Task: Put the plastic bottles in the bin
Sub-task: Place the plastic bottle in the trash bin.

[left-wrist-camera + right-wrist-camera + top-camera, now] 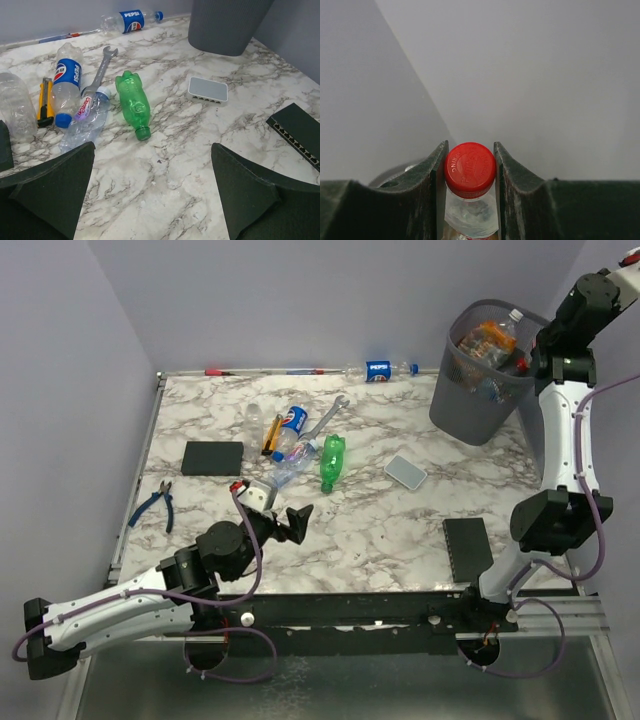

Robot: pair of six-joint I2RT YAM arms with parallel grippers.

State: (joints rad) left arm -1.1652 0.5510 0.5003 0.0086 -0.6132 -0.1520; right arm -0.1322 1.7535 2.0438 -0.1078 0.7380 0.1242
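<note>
**Top view.** Shows the bin (468, 412) at the far right of the table (380, 530), with several bottles heaped inside. Puts the right gripper (595, 301) high at its rim, grip not readable from here. Counts five plastic bottles on the marble: green bottle (332, 462), crumpled clear bottle (291, 466), Pepsi bottle (291, 423) and bare clear bottle (253, 420) clustered left of centre, far Pepsi bottle (384, 369) against the back edge. Places the left gripper (283, 521) near the cluster, released and spread wide, holding nothing.

**Left wrist view.** Looks between the spread fingers at the green bottle, on its side, neck toward the camera, touching nothing. Probably empty: light, thin-walled, springy, slick. Best pinched across the waist, not the tapering neck. Finds the wrench (100, 72) touching the crumpled clear bottle and the yellow-handled tool (45, 100) just beside the Pepsi bottle, both likely to drag along. Leaves the grey box (207, 90) and black block (297, 131) well apart, no obstacle.

**Right wrist view.** Clenched on the neck of a red-capped bottle (470, 170), cap level with the fingertips, bare wall behind. Seems a sound hold under the cap, though the body may swing.
</note>
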